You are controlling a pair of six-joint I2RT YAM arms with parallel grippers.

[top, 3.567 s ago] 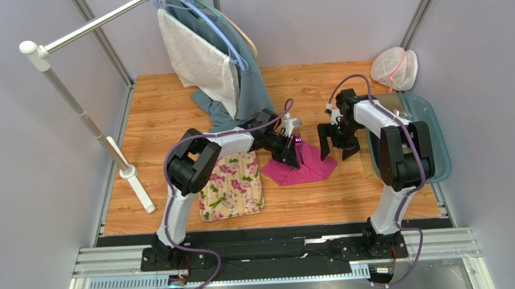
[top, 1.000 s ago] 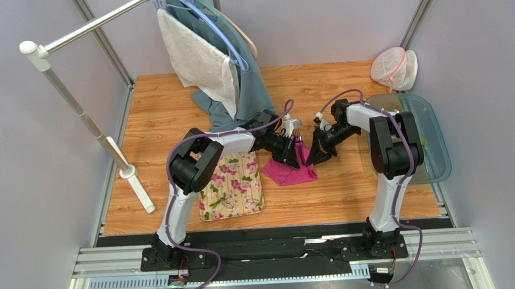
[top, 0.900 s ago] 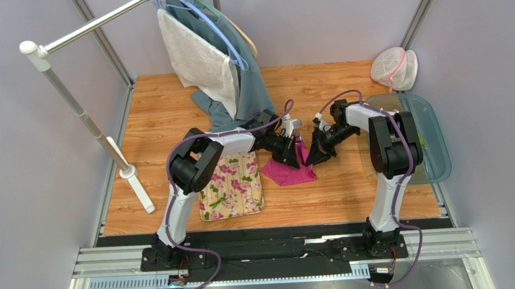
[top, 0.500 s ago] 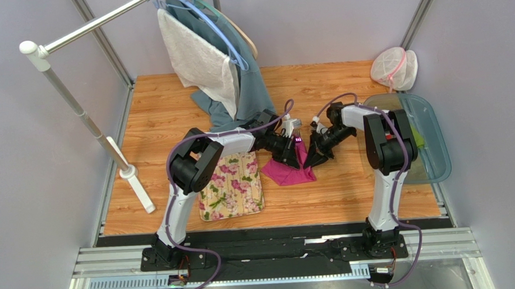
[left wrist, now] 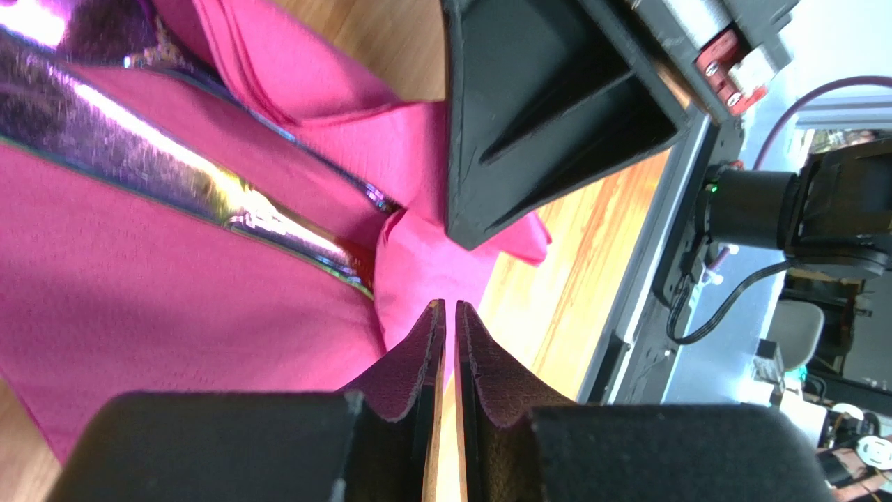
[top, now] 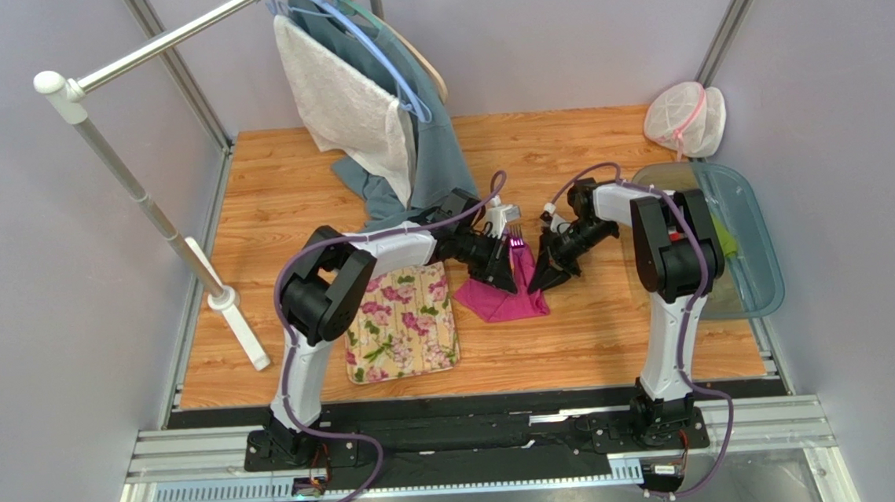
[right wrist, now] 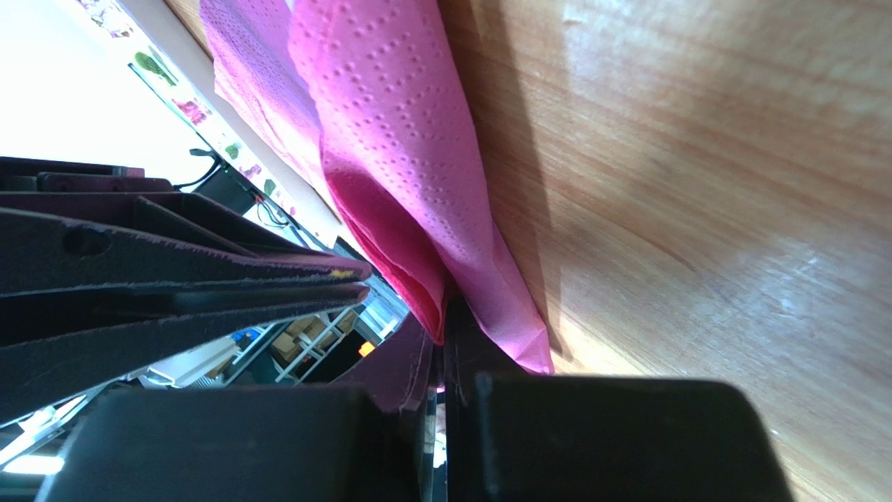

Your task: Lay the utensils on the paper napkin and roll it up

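The magenta paper napkin (top: 501, 298) lies folded on the wood table, with both grippers at its middle. The utensils show as shiny iridescent handles (left wrist: 188, 167) lying on the napkin (left wrist: 157, 303), partly under a pink fold; in the top view a fork's tines show past the napkin's far edge. My left gripper (top: 499, 273) (left wrist: 450, 305) hovers over the napkin, jaws together with a hairline gap and nothing between them. My right gripper (top: 543, 277) (right wrist: 440, 314) is shut on the napkin's folded right edge (right wrist: 408, 146), lifted off the wood. Its black finger (left wrist: 534, 105) stands close in the left wrist view.
A cream flowered mat (top: 404, 325) lies just left of the napkin. A clear teal tray (top: 753, 241) sits at the right edge, a white mesh bag (top: 686, 120) behind it. A clothes rack (top: 141, 202) with a grey-blue cloth (top: 433, 146) stands at the back left.
The right gripper has carried the napkin's right edge a little to the left, so the napkin looks narrower. The left arm's elbow shifted slightly left; its gripper stays over the napkin.
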